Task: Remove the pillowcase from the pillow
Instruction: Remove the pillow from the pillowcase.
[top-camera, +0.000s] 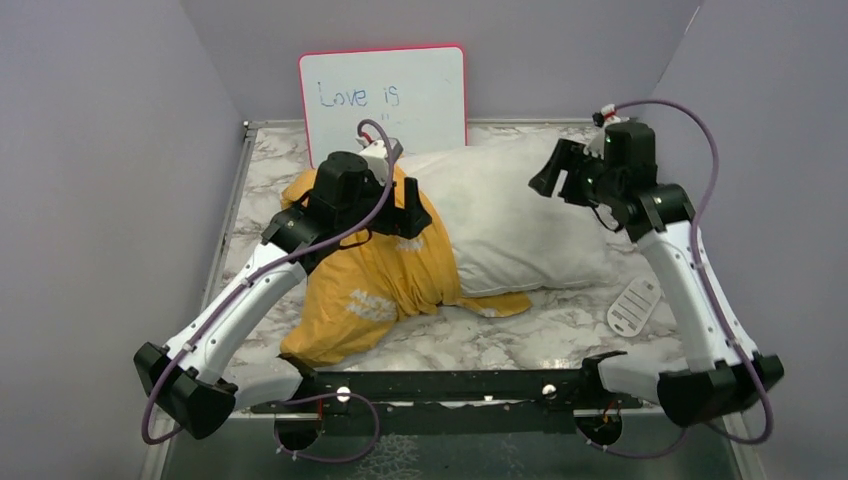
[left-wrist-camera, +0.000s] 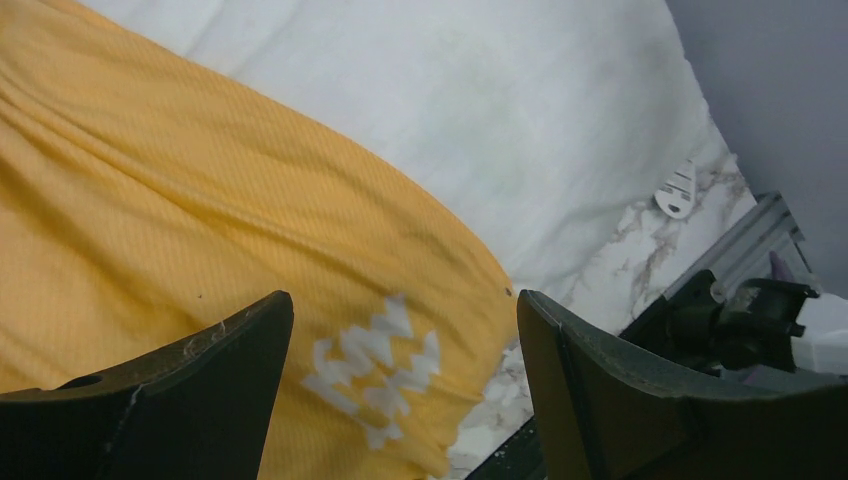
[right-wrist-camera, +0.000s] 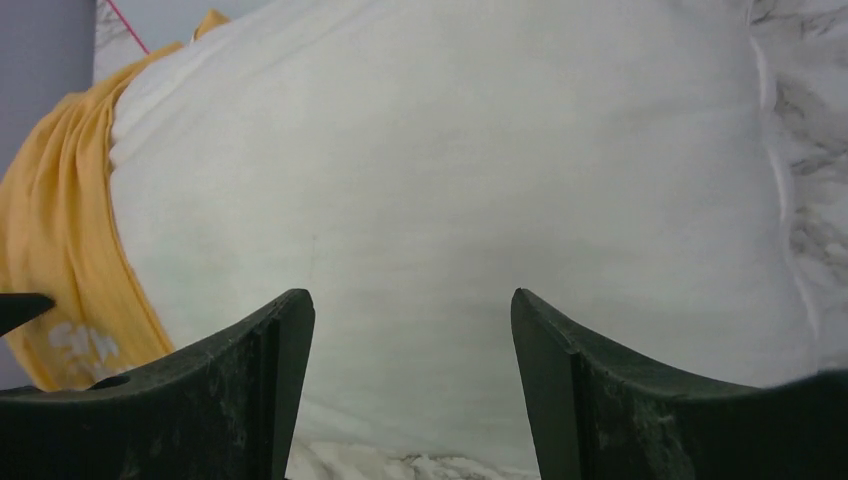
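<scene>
We see left claw (left-wrist-camera: 405, 312) released over ribbed yellow-orange pillowcase (left-wrist-camera: 200, 200), right claw (right-wrist-camera: 412, 305) released over plump white pillow (right-wrist-camera: 450, 150).

The left end of the pillow (top-camera: 520, 220) is out of sight inside the pillowcase (top-camera: 370, 290), and the left arm (top-camera: 345, 190) covers part of where they meet. The bottom of the whiteboard (top-camera: 420, 90) sits behind them. The small marks under "Love is" are too faint to read. White lettering on the yellow cloth is crumpled past reading.
</scene>
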